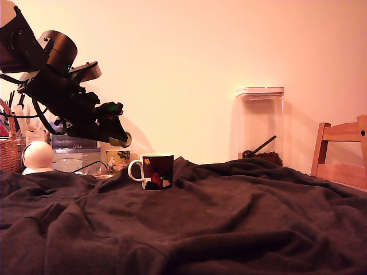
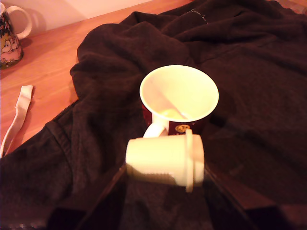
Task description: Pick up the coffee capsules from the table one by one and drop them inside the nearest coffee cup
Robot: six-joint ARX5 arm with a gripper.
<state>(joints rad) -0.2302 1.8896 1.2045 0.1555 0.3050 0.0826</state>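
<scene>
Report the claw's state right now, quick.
Claw: shut on the coffee capsule, held in the air above the coffee cup.

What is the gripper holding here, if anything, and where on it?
The gripper holds a small pale rounded coffee capsule, lying sideways, its body between the dark fingers, flanged rim free, above the dark white-handled mug.

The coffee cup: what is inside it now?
In the wrist view the cup has a pale inside with something small and yellowish at the bottom, too blurred to identify. The capsule held in the pincer covers part of the cup's handle.
</scene>
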